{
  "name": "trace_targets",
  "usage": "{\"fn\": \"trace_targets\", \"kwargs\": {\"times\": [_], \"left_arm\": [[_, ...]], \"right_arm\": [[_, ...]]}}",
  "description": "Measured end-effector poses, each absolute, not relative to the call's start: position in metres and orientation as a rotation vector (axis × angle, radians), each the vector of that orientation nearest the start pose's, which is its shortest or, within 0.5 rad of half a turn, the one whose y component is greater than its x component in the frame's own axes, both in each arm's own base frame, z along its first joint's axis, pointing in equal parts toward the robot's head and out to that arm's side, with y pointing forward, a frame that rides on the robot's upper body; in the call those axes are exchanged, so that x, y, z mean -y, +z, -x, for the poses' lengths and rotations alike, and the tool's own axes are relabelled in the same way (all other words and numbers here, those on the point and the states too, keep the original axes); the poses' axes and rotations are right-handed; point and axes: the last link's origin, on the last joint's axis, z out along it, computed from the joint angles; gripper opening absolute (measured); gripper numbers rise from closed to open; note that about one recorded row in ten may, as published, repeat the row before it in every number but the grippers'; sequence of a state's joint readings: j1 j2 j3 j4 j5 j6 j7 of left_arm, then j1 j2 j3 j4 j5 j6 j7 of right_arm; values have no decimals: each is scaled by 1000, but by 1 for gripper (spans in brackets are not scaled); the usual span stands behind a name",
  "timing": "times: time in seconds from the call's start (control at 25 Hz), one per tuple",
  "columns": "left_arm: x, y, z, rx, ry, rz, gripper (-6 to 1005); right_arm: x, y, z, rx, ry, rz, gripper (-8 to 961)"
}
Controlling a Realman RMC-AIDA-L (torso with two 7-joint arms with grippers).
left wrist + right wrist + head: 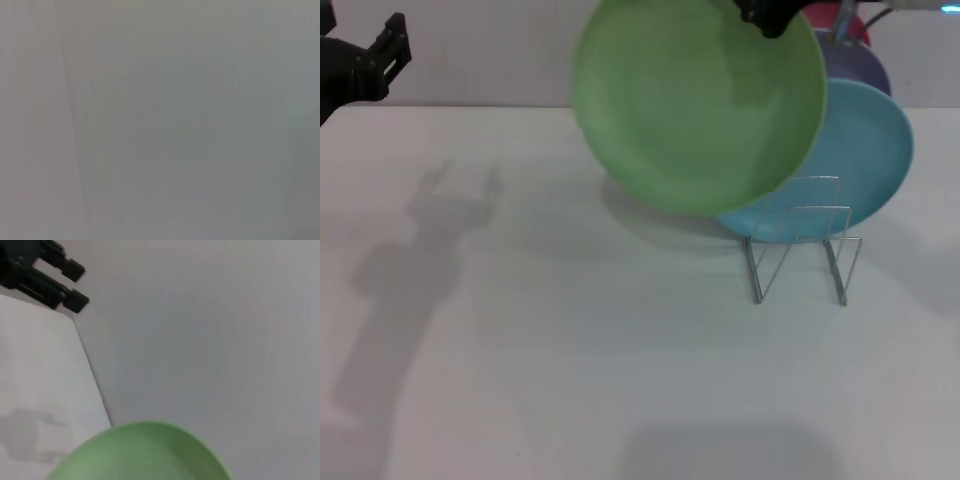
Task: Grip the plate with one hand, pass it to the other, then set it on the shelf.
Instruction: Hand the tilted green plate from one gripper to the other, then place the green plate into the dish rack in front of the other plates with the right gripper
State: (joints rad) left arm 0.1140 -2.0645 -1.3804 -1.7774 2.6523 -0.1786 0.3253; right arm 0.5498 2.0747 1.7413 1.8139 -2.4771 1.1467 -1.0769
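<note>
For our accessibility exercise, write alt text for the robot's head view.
The right gripper holds a light green plate by its top rim above a white table, beside a wire plate rack holding a sky-blue plate. The left gripper waits far left, jaws open.

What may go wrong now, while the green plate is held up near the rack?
The right gripper pinches the green plate only at its top rim, so it may swing or slip. It hangs close to the blue plate in the wire rack and might knock it. The left gripper waits far away.
</note>
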Motion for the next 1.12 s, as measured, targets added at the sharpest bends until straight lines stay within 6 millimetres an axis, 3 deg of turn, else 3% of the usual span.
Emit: {"fn": "trace_targets", "kwargs": {"times": [0.04, 0.44, 1.12], "left_arm": [[-321, 73, 185, 547, -531, 1725, 657], [-324, 58, 196, 569, -545, 1717, 657], [-328, 55, 196, 585, -558, 1723, 656]], "right_arm": [[-372, 78, -53, 342, -20, 2291, 36], [-354, 107, -79, 456, 61, 2238, 35], [-331, 107, -108, 609, 13, 2213, 35]]}}
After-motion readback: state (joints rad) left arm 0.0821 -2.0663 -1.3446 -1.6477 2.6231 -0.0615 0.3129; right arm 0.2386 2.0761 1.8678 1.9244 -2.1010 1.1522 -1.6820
